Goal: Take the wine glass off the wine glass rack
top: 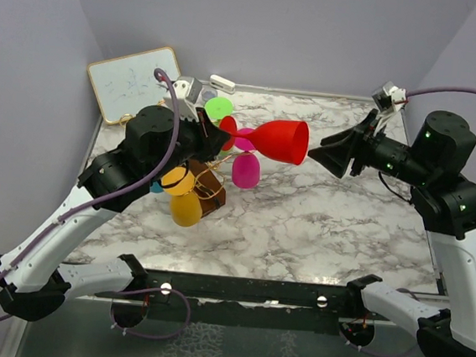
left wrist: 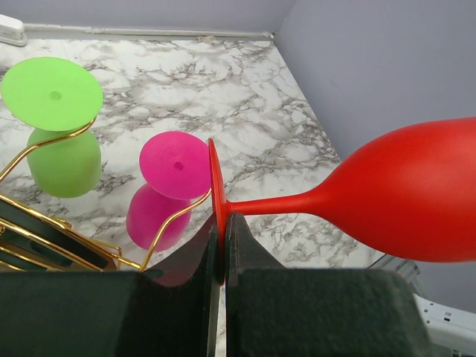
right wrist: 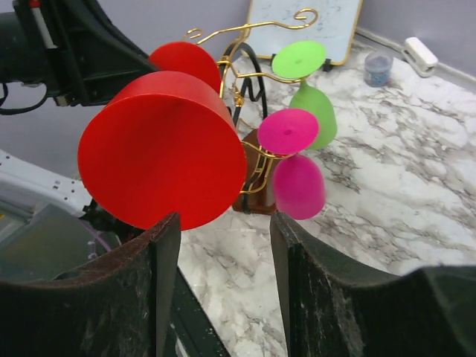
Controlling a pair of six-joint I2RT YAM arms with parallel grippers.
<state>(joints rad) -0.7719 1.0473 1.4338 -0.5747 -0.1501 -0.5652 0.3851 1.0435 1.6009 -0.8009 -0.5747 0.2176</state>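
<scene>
My left gripper is shut on the round foot of a red wine glass and holds it sideways in the air, bowl pointing right, clear of the wine glass rack. In the left wrist view the foot is pinched between my fingers. The copper-gold wire rack on its dark wooden base holds a green glass, a pink glass and a yellow glass, hanging bowl-down. My right gripper is open, just right of the red bowl's mouth.
A small whiteboard leans at the back left corner. A white object and a small blue cup lie near the back wall. Grey walls enclose the marble table on both sides.
</scene>
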